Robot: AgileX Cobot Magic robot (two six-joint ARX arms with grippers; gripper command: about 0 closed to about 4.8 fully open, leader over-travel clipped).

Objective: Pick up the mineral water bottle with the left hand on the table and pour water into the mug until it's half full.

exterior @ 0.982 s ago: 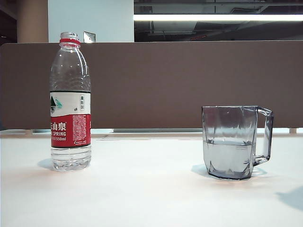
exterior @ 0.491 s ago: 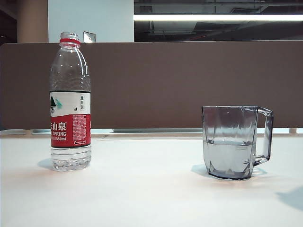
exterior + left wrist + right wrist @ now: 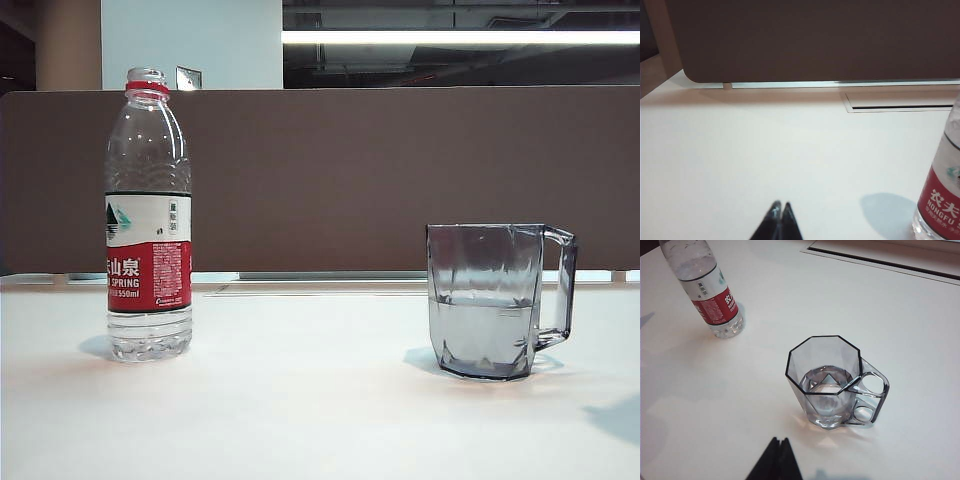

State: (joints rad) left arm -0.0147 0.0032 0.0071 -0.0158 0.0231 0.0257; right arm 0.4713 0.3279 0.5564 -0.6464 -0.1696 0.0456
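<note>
Nothing shifts across the exterior frames: bottle (image 3: 149,215) stands upright, uncapped, well left of the mug (image 3: 490,300), which already looks about half full. Left wrist view: left gripper (image 3: 778,216) pinched shut, empty, low over the table (image 3: 740,150), bottle beside it. Right wrist view: right gripper (image 3: 778,450) closed, empty, short of the mug. Pouring seems done.

Partition: a brown panel (image 3: 400,180) stood ahead of me, across the far edge.
Wall: pale blue-grey (image 3: 190,45), behind it to the left.
Light: one long white strip (image 3: 460,37) glowed above.
Ceiling: dark.
Slot: a narrow recess (image 3: 902,106) lay ahead of my left fingers.
</note>
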